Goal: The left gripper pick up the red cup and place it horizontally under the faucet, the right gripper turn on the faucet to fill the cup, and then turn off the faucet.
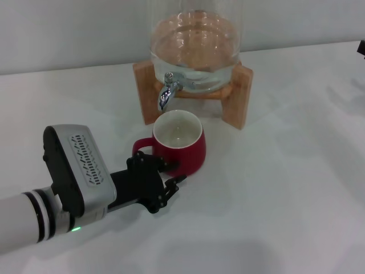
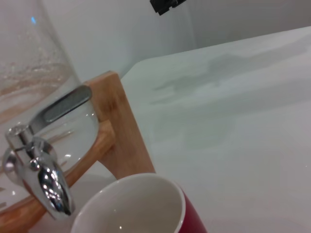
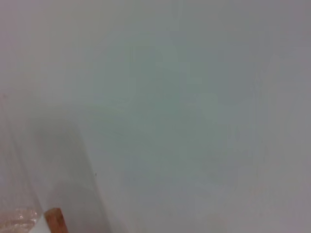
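We see the red cup standing upright on the white table, toward the far edge and a little left of the middle, just in front of the wooden stand that carries the glass water dispenser. The faucet points down over the cup's far left rim (the left wrist view shows the spout just beside the white inside of the cup, not touching it). The left gripper sits low at the cup's near left side, by the small handle, its black fingers close against the red wall; we cannot tell whether they grip the cup or only lie beside it. The right gripper shows only as a dark sliver at the far right edge.
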You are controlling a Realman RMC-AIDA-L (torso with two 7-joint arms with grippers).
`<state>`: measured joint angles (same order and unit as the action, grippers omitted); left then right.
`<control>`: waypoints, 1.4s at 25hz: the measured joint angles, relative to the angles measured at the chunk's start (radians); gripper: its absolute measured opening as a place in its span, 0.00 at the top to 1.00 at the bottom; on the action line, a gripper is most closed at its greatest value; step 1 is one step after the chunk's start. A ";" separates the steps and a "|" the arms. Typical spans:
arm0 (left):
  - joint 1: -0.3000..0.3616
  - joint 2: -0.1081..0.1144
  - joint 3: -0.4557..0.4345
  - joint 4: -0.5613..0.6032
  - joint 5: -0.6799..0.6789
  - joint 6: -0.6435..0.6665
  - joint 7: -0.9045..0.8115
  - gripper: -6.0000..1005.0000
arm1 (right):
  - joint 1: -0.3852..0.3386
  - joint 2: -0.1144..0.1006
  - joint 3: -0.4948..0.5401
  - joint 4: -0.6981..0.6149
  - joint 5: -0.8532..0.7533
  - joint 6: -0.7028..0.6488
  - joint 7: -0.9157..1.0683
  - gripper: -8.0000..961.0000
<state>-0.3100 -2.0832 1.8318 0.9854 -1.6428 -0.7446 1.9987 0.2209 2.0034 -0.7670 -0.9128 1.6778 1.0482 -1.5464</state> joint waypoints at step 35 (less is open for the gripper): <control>0.192 -0.002 0.002 0.240 -0.036 0.068 0.026 0.76 | 0.002 0.000 0.015 0.008 0.002 -0.001 -0.005 0.17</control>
<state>-0.1175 -2.0848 1.8339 1.2257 -1.6792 -0.6764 2.0244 0.2224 2.0034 -0.7521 -0.9048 1.6797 1.0469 -1.5518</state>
